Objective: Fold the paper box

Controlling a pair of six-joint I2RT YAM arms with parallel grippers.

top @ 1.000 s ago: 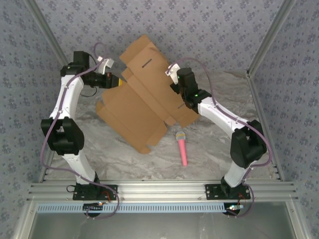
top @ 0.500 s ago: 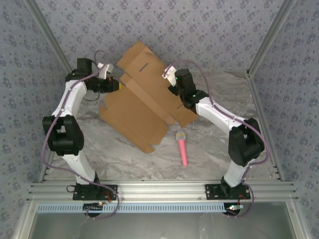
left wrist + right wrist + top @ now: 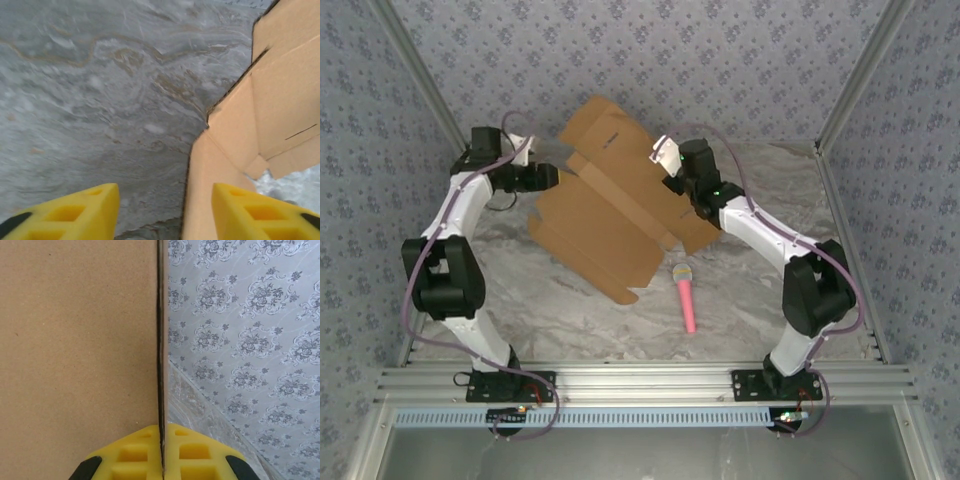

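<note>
One paper box (image 3: pixel 75 340) between right jaws

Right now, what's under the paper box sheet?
Marbled table shows below the edge of the paper box in the left wrist view. From above, the sheet covers the tabletop under its middle, so that part can't be checked. The pink microphone lies beside it, not under.

paper box (image 3: pixel 605 215) across mid-table, pink microphone (image 3: pixel 686 300) beside it; bare tabletop (image 3: pixel 540 310) front-left
</note>
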